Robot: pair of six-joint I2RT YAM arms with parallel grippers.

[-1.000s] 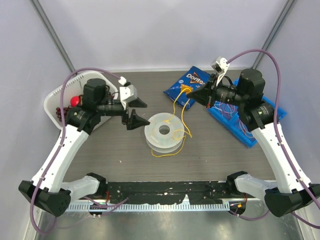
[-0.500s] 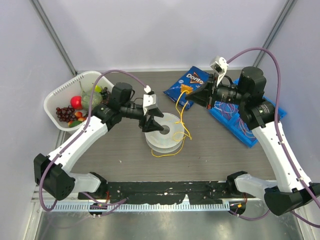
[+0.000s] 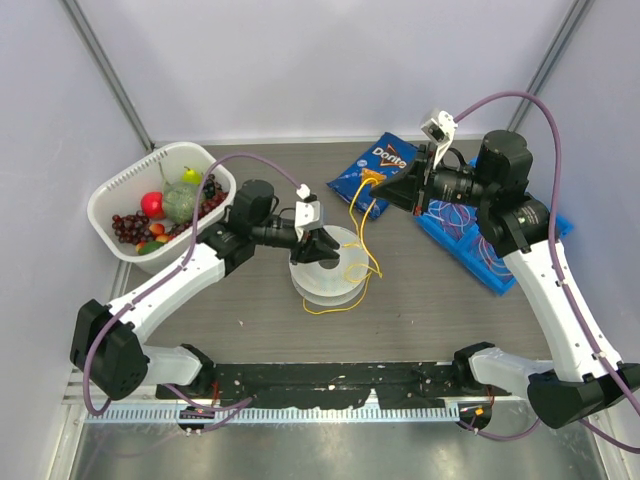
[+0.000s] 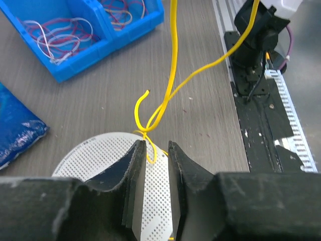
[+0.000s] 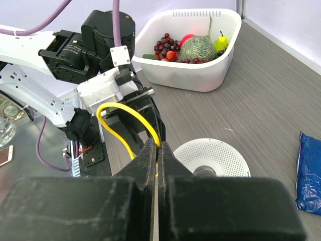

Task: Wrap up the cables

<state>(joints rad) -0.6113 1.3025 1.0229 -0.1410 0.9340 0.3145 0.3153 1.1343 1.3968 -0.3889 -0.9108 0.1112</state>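
- Left wrist: your left gripper [image 4: 156, 150] is above the spool, short of the yellow cable [image 4: 175, 45], jaws parted, not yet pinching.
- Right gripper [image 5: 158, 145] clamps the cable aloft; close left squarely.

I see a white basket [image 3: 118, 188] of fruit [image 3: 182, 203], possibly grapes and a melon, far left; a perforated spool [image 3: 335, 287] centre; a Doritos bag [image 3: 383, 163] far; blue bins [image 3: 487, 275] right.
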